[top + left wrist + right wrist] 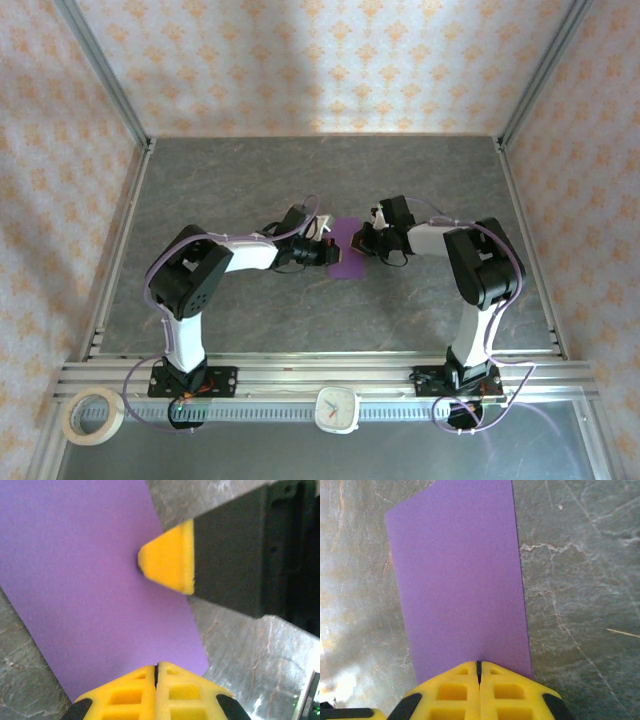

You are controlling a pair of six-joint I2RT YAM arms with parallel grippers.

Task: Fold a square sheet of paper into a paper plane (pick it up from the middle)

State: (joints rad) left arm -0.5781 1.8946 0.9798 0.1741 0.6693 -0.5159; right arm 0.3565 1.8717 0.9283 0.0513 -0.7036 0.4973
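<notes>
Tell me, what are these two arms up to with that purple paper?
Two robot arms are working on the square sheet of paper, which lies flat on the grey table. The left end effector and the right end effector are both shut, with their tips at the paper from opposite sides. There is no plane shape yet.

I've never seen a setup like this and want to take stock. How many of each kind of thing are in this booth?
Robot arms: 2 (left arm, right arm)
Purple paper sheet: 1
Tape roll: 1
White square clock: 1
Total: 5
</notes>
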